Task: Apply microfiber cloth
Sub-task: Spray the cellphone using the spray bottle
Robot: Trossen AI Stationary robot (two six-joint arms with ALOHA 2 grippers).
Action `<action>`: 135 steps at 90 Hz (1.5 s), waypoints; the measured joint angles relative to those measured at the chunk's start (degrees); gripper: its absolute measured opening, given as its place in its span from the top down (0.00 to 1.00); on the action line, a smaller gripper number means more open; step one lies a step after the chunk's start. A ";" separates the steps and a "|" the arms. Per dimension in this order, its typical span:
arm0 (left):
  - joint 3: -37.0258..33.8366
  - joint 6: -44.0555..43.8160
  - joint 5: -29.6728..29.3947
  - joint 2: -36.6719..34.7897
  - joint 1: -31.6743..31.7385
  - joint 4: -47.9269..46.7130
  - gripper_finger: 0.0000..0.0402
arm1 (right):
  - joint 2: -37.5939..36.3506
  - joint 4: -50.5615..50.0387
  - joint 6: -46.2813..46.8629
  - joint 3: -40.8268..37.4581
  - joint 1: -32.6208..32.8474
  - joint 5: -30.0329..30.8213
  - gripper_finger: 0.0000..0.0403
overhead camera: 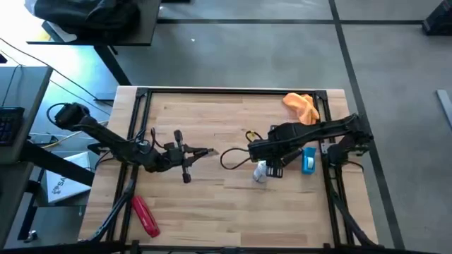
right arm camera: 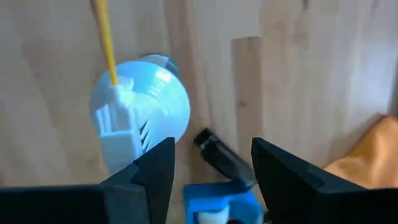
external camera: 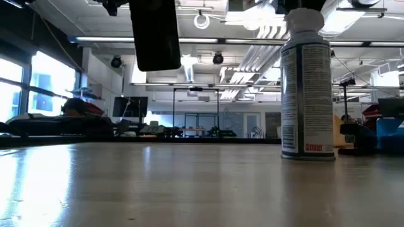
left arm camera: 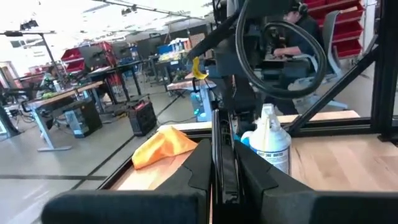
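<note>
On the counter (overhead camera: pixel 233 204), seen from above, the cloth (overhead camera: pixel 301 106) lies bunched at the far right corner, untouched. The right pincer (overhead camera: pixel 258 156) hangs above the spray bottle (overhead camera: pixel 261 171); the left pincer (overhead camera: pixel 206 152) holds a black phone (overhead camera: pixel 185 153) mid-counter. Low view: bottle (external camera: pixel 307 88) standing, phone (external camera: pixel 156 34) aloft. Left wrist view: fingers pressed on the phone (left arm camera: pixel 222 155), cloth (left arm camera: pixel 163 147) beyond. Right wrist view: fingers (right arm camera: pixel 149 171) spread, empty. Judgement: wiping not begun; cloth pickup remains.
</note>
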 joint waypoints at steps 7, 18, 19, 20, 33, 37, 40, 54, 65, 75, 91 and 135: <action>0.00 -0.10 0.01 0.00 0.01 0.00 0.96 | 0.00 -0.01 0.78 0.02 0.18 -1.17 0.55; 0.00 -0.19 0.01 0.00 0.03 0.01 0.96 | -0.03 0.00 0.73 0.04 0.20 -1.54 0.55; 0.00 -0.19 0.01 0.00 0.03 0.00 0.96 | -0.07 0.00 0.71 0.04 0.20 -1.50 0.55; 0.00 -0.20 0.01 0.00 0.03 -0.01 0.96 | -0.12 0.00 0.68 0.04 0.20 -1.47 0.55; 0.00 -0.25 0.31 0.00 0.03 0.00 0.96 | -2.10 0.00 -0.22 0.04 0.15 -0.66 0.55; 0.00 -0.26 0.32 0.02 0.03 -0.01 0.96 | -2.94 0.00 0.15 0.04 0.19 -0.29 0.55; 0.00 -0.27 0.32 0.02 0.03 -0.01 0.96 | -3.55 0.00 0.76 0.04 0.38 -0.13 0.55; 0.00 -0.28 0.36 0.02 0.03 -0.03 0.96 | -6.53 0.00 0.70 0.04 1.80 0.37 0.55; 0.00 -0.51 0.85 0.02 0.01 -0.06 0.96 | -9.23 0.31 -1.02 -1.12 3.42 1.43 0.55; 0.00 -1.28 2.13 0.04 0.03 -0.05 0.96 | -13.21 0.13 0.19 -8.34 4.80 1.65 0.55; 0.00 -1.20 2.28 0.04 0.03 -0.07 0.96 | -21.11 5.61 11.40 -23.66 6.86 0.99 0.55; -0.02 -1.56 1.57 0.04 0.62 -1.01 0.96 | -27.43 39.64 12.83 -48.39 14.56 5.92 0.55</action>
